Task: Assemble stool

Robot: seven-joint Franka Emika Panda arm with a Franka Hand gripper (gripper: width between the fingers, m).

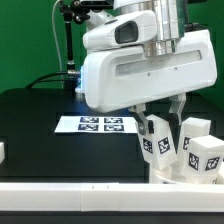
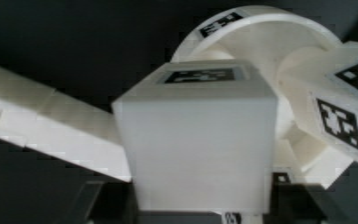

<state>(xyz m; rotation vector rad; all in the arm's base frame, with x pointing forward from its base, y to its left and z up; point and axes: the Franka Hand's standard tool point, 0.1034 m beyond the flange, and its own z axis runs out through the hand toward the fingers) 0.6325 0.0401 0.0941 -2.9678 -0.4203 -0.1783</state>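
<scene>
My gripper (image 1: 158, 122) is shut on a white block leg (image 1: 157, 142) with black-and-white tags and holds it upright near the exterior view's lower right. In the wrist view the leg (image 2: 194, 125) fills the gap between my dark fingers (image 2: 101, 195). The round white seat (image 2: 261, 38) lies just beyond it. Its lower edge (image 1: 168, 177) shows under the legs in the exterior view. Two more tagged legs (image 1: 195, 138) (image 1: 208, 160) stand upright close to the right of the held one. One of them (image 2: 336, 112) shows in the wrist view. Whether the held leg touches the seat is hidden.
The marker board (image 1: 95, 124) lies on the black table left of my gripper. A white wall (image 1: 70, 190) runs along the table's front edge and also shows in the wrist view (image 2: 34, 110). A small white part (image 1: 2, 152) sits at the far left edge.
</scene>
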